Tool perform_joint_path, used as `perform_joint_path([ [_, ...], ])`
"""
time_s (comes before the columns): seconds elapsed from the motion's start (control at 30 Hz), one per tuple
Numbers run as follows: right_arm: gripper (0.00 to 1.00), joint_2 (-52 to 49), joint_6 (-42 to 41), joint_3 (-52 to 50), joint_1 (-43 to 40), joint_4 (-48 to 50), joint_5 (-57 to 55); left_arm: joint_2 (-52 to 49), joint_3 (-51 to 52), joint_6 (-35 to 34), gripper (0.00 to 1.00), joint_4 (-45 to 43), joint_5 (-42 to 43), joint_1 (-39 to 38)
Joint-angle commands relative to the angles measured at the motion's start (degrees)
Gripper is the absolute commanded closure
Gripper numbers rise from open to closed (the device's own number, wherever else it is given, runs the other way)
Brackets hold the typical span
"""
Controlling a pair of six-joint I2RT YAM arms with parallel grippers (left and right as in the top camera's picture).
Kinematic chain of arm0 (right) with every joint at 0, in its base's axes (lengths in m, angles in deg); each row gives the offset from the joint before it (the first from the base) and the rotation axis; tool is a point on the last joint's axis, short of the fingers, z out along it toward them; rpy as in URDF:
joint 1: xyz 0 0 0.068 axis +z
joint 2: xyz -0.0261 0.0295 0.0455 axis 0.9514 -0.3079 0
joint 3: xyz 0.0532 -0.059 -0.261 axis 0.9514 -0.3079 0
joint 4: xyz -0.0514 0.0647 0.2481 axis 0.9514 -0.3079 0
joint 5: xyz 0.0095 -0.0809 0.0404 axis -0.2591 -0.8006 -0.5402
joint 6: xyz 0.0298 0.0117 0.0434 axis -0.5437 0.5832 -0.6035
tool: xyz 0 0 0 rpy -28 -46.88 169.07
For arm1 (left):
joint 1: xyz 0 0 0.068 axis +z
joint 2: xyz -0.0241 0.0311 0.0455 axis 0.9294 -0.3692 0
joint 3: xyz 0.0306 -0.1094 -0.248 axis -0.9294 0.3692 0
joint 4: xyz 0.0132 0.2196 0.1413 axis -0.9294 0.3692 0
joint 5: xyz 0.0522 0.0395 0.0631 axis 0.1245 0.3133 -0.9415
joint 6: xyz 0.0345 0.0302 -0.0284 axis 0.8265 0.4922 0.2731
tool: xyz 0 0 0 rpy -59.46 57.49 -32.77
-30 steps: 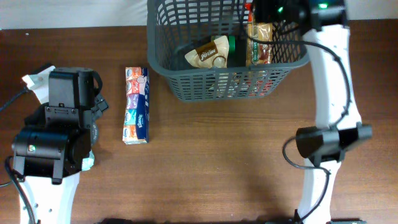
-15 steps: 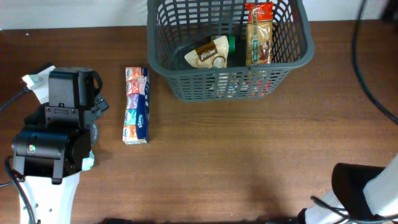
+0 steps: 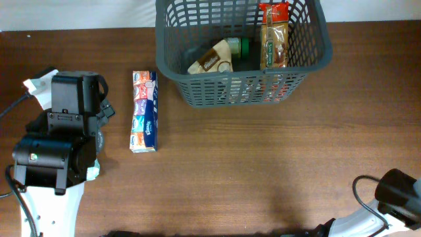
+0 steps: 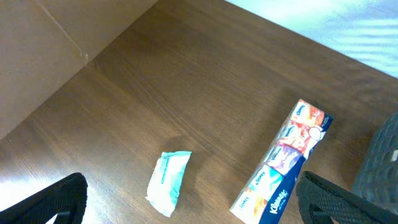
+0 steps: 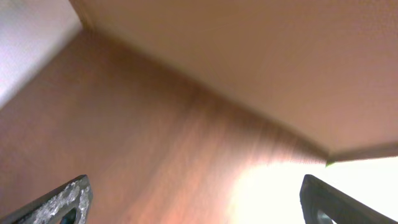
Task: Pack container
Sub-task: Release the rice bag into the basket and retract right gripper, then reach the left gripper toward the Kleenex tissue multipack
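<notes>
The dark grey lattice basket (image 3: 172,62) stands at the back middle of the table. In it lie a tan snack pouch (image 3: 209,60), a green item (image 3: 243,46) and an upright cracker pack (image 3: 274,39). A tissue multipack (image 3: 144,111) lies left of the basket and shows in the left wrist view (image 4: 283,165), with the basket's edge (image 4: 380,162) beside it. A small teal-white packet (image 4: 168,182) lies near my left arm. My left gripper (image 4: 193,208) is open and empty above the table. My right gripper (image 5: 199,202) is open and empty over bare wood; its arm (image 3: 395,194) is at the bottom right corner.
My left arm (image 3: 59,141) takes up the left side of the table. A white tag (image 3: 36,85) lies by it. A cardboard wall (image 4: 56,43) rises past the table's left edge.
My right arm has pulled out of the basket and swung down to the bottom right corner. The tan pouch in the basket has shifted slightly. The left arm has not moved.
</notes>
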Motion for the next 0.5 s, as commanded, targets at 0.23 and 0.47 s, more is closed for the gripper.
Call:
perform_joint_path([
  [0.23,0.01,-0.3,-2.8,-20.7,-1.1,2.1,7.7,0.4,-0.7,-0.3,0.00,-1.5,7.5,0.2],
  [0.47,0.01,-0.3,-2.8,-27.9,-1.1,3.5,11.7,0.5,-0.7,-0.3,0.00,0.9,12.3,0.2],
])
